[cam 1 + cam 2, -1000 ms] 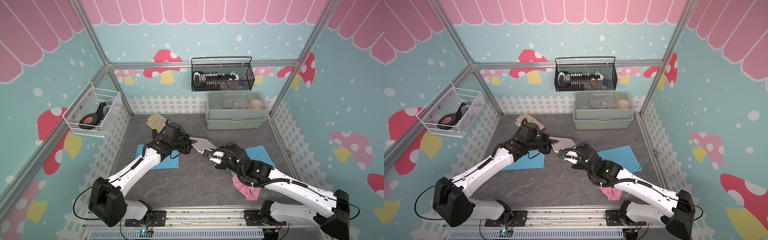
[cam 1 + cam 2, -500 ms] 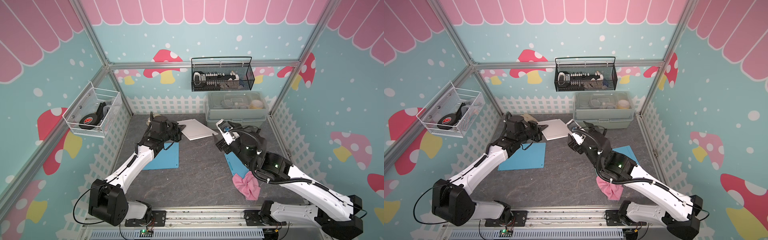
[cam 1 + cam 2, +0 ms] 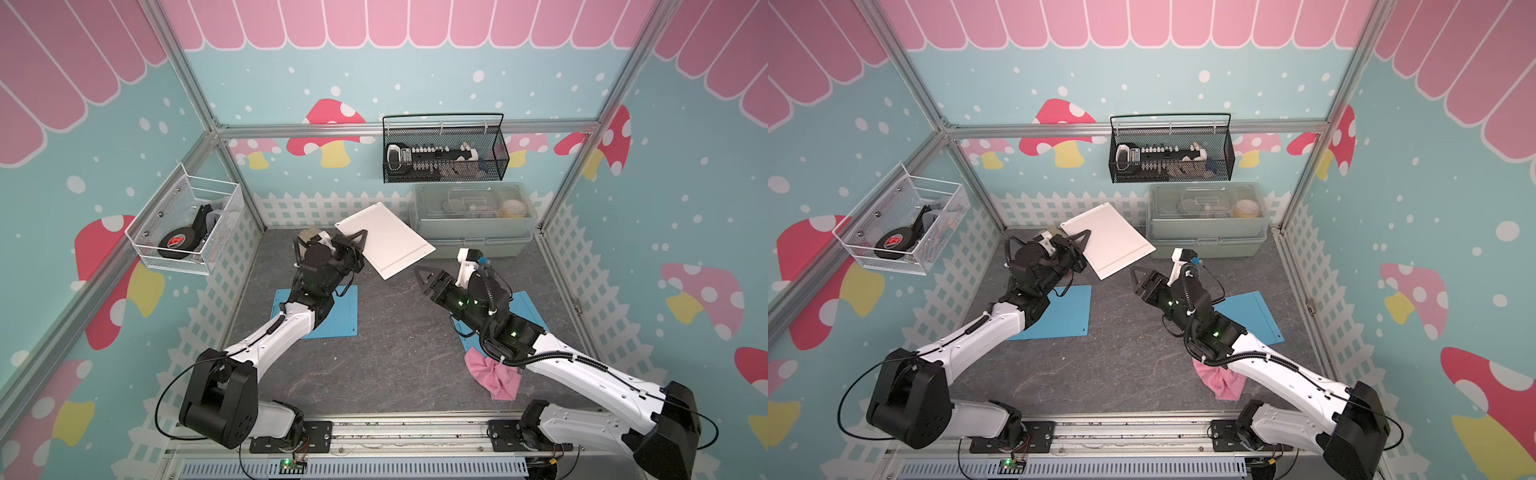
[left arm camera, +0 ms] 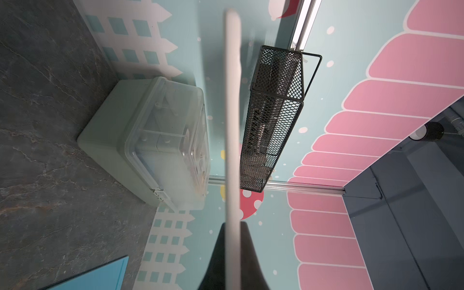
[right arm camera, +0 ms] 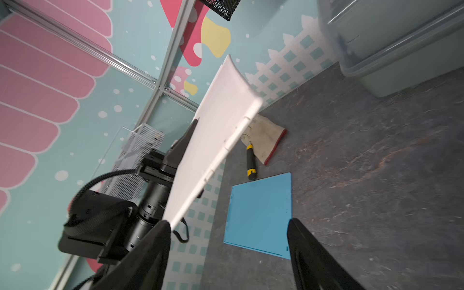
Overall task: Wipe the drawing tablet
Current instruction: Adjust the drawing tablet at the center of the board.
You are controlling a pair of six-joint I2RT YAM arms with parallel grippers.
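The drawing tablet (image 3: 384,241) (image 3: 1108,239) is a thin white slab held tilted in the air over the back of the table. My left gripper (image 3: 360,241) (image 3: 1084,239) is shut on its left edge. In the left wrist view the tablet (image 4: 232,125) runs edge-on out from between the fingers of the left gripper (image 4: 232,241). My right gripper (image 3: 420,277) (image 3: 1138,277) stands open and holds nothing, just right of the tablet's lower corner. In the right wrist view the tablet (image 5: 218,130) ends close to one finger of the right gripper (image 5: 228,223). A pink cloth (image 3: 494,374) (image 3: 1223,382) lies under the right arm.
Two blue mats (image 3: 336,307) (image 3: 528,311) lie on the dark table. A green lidded box (image 3: 469,237) stands at the back right under a black mesh basket (image 3: 444,166). A white wire basket (image 3: 183,228) hangs on the left wall. A glove (image 5: 266,135) and a screwdriver (image 5: 250,163) lie at the back left.
The right gripper has opened and drawn back from the tablet. The left arm has lifted the tablet up and toward the back, tilting it.
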